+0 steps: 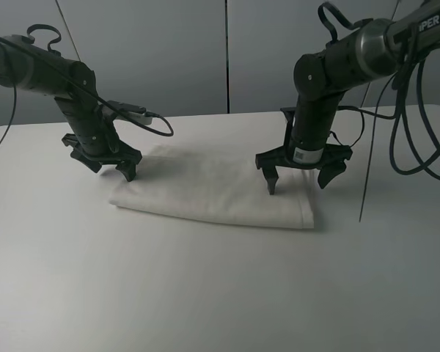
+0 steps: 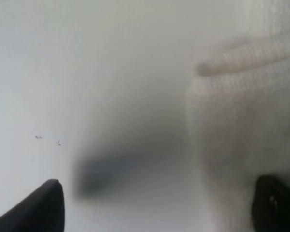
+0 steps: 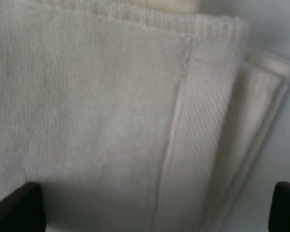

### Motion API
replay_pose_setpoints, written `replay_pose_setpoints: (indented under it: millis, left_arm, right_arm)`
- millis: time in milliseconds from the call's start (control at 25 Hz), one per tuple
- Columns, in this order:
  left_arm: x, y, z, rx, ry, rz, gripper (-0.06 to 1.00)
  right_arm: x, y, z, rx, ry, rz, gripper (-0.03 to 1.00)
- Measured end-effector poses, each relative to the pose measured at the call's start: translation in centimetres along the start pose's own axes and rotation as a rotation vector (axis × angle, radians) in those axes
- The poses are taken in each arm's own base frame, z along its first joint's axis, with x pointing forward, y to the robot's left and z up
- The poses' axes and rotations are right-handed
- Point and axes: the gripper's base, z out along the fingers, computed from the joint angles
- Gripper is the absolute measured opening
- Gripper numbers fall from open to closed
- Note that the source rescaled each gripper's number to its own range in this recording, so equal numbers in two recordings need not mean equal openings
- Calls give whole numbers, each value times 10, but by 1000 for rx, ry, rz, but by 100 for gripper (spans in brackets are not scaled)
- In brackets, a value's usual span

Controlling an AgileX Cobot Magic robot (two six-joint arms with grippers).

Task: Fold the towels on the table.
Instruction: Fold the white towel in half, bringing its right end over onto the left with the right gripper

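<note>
Towel (image 1: 213, 192) lying as a layered rectangle on the table (image 1: 205, 293), a pincer at each end.
I see the left gripper (image 1: 112, 170) spread wide at the towel's far left corner, one finger over cloth, one over bare table. The right gripper (image 1: 298, 183), equally agape, straddles the towel's right end above the woven border band (image 3: 203, 121). Neither holds anything. I judge they bracket the edges to pinch the stacked layers for another fold.

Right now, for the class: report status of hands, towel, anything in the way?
Left hand open at towel's left edge. Right hand open above its right end. Towel lies folded on table, unheld. No obstacle seen.
</note>
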Motion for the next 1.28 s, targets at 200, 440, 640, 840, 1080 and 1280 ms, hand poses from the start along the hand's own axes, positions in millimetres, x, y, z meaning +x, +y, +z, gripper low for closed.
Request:
replay_pose_setpoints:
  millis: [200,440,640,840,1080,1280]
  left_arm:
    - [0,0,0,0,2,0,100]
    - [0,0,0,0,4,0,100]
    - [0,0,0,0,4,0,100]
    - [0,0,0,0,4,0,100]
    - [1,0,0,3,6,-3,100]
    - [1,-1,0,11,8,-11,100]
  right_arm:
    - [-2,1,2,-9,-22,0,100]
    - [-3,1,12,-2,-4,-12,100]
    - [-4,1,12,-5,-7,-16,99]
    - [-5,2,12,-12,-20,-13,89]
    - [-4,6,16,-52,-45,11,37]
    - [-3,8,16,-68,-51,4,1]
